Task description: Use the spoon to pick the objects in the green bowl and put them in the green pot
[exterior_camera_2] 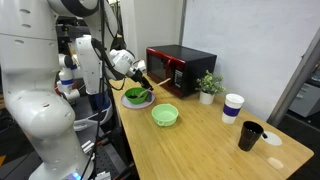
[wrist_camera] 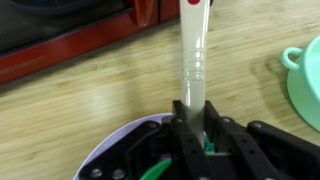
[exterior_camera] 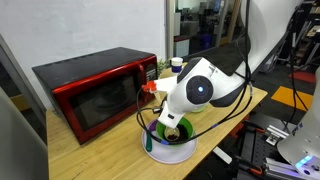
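Note:
My gripper (wrist_camera: pixel 194 115) is shut on the pale handle of the spoon (wrist_camera: pixel 194 55), which runs away from the jaws toward the microwave and has a red dot on it. The spoon's scoop end is hidden under the jaws. In both exterior views the gripper (exterior_camera: pixel 168 117) (exterior_camera_2: pixel 134 76) hangs just over the green pot (exterior_camera: pixel 173 131) (exterior_camera_2: pixel 137 96), which stands on a pale lavender plate (exterior_camera: pixel 178 152) (wrist_camera: pixel 128 137). The lime green bowl (exterior_camera_2: pixel 165 115) (wrist_camera: pixel 304 80) sits on the wooden table beside the plate. The bowl is empty.
A red microwave (exterior_camera: pixel 95 88) (exterior_camera_2: pixel 181 64) stands close behind the pot. A green utensil (exterior_camera: pixel 148 141) leans at the plate's edge. Farther along the table are a small potted plant (exterior_camera_2: pixel 208 85), a white cup (exterior_camera_2: pixel 233 107), a black mug (exterior_camera_2: pixel 250 135) and a white plate (exterior_camera_2: pixel 273 138).

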### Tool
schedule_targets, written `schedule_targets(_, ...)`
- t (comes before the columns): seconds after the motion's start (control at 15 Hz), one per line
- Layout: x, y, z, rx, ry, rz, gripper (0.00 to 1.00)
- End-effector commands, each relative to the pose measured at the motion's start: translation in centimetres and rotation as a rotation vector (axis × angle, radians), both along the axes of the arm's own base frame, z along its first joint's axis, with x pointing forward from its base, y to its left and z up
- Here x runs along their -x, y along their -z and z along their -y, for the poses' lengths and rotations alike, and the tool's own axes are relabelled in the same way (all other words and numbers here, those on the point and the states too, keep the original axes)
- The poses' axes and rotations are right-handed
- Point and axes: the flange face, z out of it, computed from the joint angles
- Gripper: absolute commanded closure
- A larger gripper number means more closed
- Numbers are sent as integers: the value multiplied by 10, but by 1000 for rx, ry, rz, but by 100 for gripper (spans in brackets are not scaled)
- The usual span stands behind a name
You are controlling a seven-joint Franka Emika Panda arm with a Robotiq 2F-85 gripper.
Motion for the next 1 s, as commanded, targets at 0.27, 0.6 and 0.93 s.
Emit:
schedule_targets(0.27,-10,-24,17,-90,16,1,94)
schedule_targets(0.6,-10,-31,18,-135,26,-11,94)
schedule_targets(0.93,-9,-48,22,-178,80,-6,94)
